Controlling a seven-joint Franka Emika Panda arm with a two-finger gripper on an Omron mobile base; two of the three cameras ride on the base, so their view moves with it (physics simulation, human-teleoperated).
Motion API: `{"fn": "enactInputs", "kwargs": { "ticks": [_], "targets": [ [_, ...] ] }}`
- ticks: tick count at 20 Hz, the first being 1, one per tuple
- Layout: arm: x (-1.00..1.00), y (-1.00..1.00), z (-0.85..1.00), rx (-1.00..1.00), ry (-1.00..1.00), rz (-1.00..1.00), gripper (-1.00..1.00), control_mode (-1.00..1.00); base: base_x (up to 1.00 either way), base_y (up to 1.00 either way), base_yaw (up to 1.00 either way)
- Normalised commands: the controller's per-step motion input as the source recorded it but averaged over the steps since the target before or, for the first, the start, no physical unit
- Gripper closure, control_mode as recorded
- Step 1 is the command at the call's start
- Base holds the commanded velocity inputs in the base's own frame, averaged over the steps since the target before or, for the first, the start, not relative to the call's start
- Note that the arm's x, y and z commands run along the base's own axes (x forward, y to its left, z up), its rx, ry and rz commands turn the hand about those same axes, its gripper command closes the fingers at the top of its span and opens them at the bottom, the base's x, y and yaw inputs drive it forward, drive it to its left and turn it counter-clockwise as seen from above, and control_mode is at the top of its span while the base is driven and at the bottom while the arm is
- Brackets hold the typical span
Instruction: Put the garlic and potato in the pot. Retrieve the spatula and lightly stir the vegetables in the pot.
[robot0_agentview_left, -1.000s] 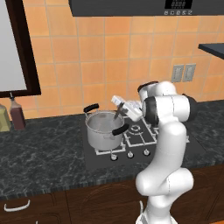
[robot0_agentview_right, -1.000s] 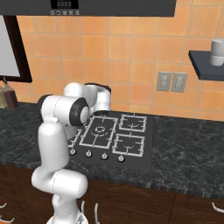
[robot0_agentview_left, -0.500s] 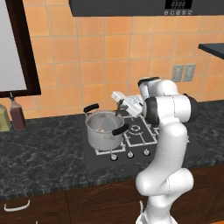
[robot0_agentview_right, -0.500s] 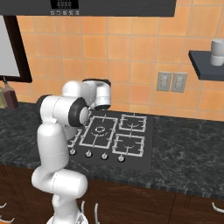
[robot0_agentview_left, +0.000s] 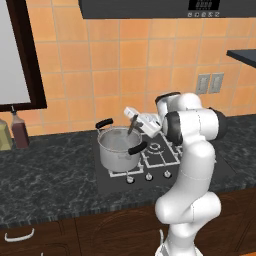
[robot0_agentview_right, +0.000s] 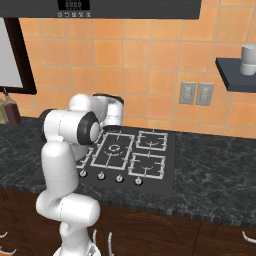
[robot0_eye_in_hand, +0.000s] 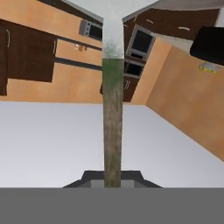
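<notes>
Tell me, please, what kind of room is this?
It looks like a home kitchen, computer-rendered: a gas stove set in a dark stone counter, a steel pot on a burner, orange wall tiles and a range hood above.

The pot (robot0_agentview_left: 119, 150) at the middle of the left base view is shiny, smooth steel with glossy black handles. The spatula (robot0_eye_in_hand: 112, 113), running up the middle of the hand view, has a matt, grainy brownish handle like wood, paling to smooth light grey at the top. The countertop (robot0_agentview_left: 45, 175) looks like polished dark mottled stone; the wall tiles (robot0_agentview_right: 145, 65) are matt orange.
</notes>
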Motion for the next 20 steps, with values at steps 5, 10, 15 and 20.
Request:
{"fn": "enactInputs", "kwargs": {
  "ticks": [5,10,15,20],
  "targets": [
    [0.01,0.0,-0.37,-0.1,0.0,0.0,1.0,-1.0,0.0,0.0,0.0],
    [0.09,0.0,-0.09,-0.07,-0.04,0.0,1.0,-1.0,0.0,0.0,0.0],
    [0.17,0.0,0.19,-0.02,-0.09,0.0,1.0,-1.0,0.0,0.0,0.0],
    [0.12,0.0,0.18,-0.08,-0.15,0.0,1.0,-1.0,0.0,0.0,0.0]
  ]
}}
